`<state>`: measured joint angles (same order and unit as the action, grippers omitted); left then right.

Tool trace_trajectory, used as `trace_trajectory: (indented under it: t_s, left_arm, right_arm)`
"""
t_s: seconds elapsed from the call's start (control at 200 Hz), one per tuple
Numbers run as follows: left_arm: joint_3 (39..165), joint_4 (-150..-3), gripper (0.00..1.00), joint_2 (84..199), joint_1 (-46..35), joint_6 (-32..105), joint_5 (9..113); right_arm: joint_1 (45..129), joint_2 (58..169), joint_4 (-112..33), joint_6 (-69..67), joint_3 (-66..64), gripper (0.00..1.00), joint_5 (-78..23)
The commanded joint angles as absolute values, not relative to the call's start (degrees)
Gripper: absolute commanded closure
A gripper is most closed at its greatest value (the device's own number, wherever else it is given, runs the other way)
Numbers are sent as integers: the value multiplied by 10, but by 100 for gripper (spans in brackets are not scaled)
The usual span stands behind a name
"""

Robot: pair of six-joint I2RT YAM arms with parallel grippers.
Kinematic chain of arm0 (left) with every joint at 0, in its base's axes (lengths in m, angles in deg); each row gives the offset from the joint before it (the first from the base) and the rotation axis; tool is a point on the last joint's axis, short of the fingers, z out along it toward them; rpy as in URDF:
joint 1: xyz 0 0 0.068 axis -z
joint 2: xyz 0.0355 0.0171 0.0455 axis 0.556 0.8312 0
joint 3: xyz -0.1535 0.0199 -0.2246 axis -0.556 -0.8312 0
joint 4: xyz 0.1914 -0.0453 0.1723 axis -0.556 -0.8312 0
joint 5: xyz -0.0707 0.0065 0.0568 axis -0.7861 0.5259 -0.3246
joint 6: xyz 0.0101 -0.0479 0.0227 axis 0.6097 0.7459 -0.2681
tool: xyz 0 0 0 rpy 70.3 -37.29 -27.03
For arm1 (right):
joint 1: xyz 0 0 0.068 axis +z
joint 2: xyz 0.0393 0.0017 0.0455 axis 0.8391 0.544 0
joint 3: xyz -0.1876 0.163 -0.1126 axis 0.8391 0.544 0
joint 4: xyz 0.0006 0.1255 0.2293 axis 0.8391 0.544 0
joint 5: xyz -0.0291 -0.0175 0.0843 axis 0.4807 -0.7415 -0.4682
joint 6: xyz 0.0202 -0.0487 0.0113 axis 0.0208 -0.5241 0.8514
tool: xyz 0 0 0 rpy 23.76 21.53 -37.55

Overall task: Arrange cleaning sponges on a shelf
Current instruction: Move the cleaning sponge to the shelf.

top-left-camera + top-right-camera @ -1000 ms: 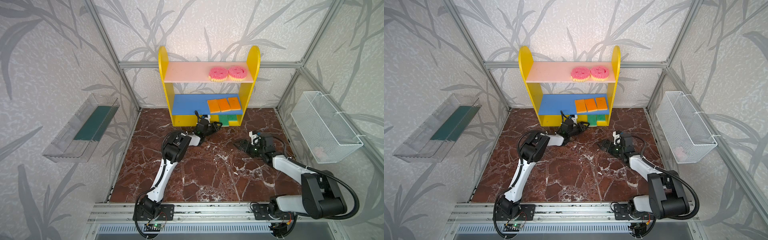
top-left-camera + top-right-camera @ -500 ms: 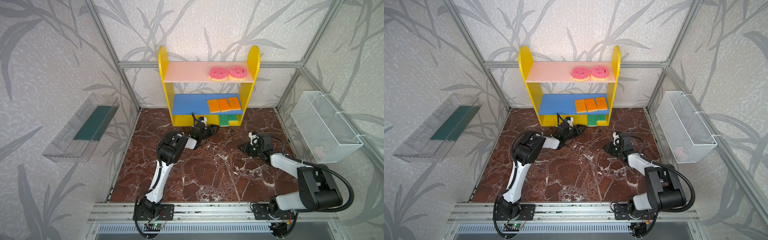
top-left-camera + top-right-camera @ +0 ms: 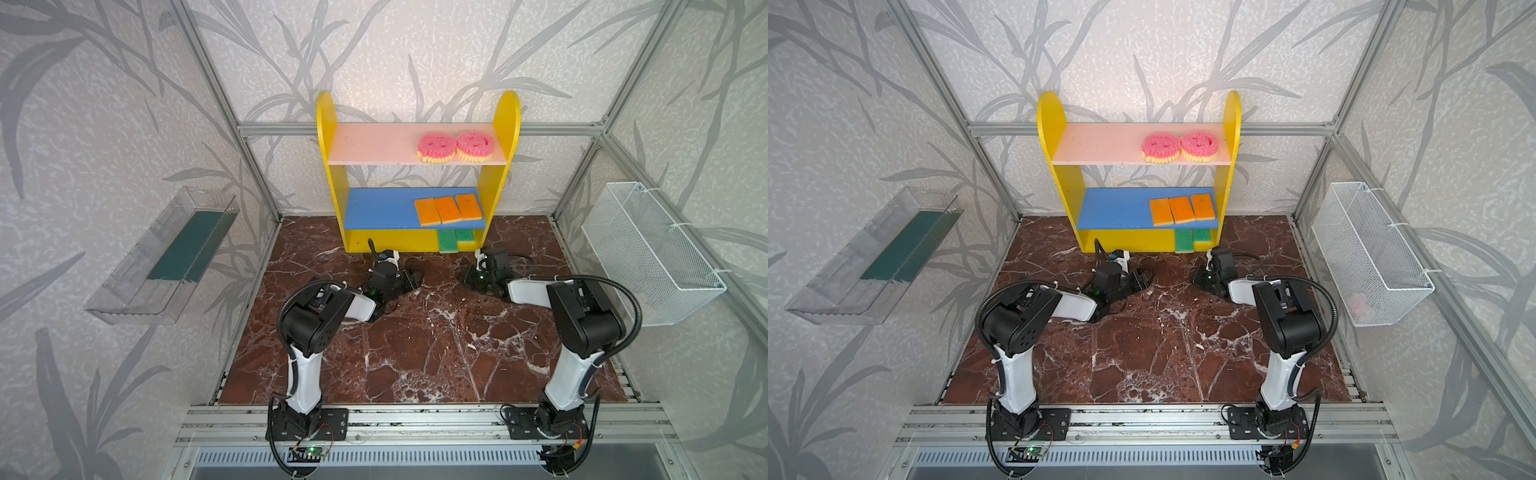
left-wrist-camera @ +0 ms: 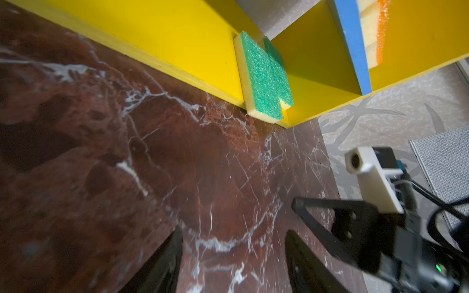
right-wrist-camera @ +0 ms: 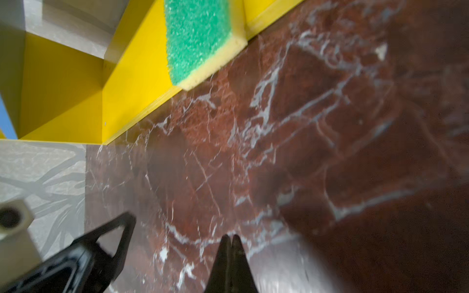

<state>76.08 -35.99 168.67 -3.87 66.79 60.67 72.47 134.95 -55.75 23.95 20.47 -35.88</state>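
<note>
The shelf (image 3: 325, 137) (image 3: 1047, 137) stands at the back. Two round pink cleaning sponges (image 3: 435, 146) lie on its pale pink board. Three orange ones (image 3: 448, 210) lie on the blue board. Two green ones (image 3: 448, 241) (image 4: 264, 78) sit on the yellow base at the right; the nearer one (image 5: 198, 38) overhangs the front edge. My left gripper (image 3: 409, 277) (image 4: 234, 232) hovers low over the floor in front of the base, open and empty. My right gripper (image 3: 471, 279) (image 5: 230, 237) faces it, shut on nothing.
A clear tray with a dark green liner (image 3: 166, 257) hangs on the left wall. A white wire basket (image 3: 648, 253) hangs on the right wall with something pink (image 3: 1358, 303) inside. Both grippers sit close together over the marble floor (image 3: 415, 353).
My left gripper has drawn back from the shelf base and opened a little wider. My right gripper has gone from open to shut, and its elbow has moved forward and inward, while my left elbow has moved back.
</note>
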Motion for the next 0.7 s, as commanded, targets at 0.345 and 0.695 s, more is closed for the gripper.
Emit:
trace_trajectory:
  t_s: [0.345,0.695]
  left_arm:
    - [669,-447,34,1562,-36,606,673]
    - [661,-445,34,1566,-35,610,674]
  right_arm:
    - [733,1517,-466,245,-44,100,-334]
    - [721,1580,-466,250,-113,100,-338]
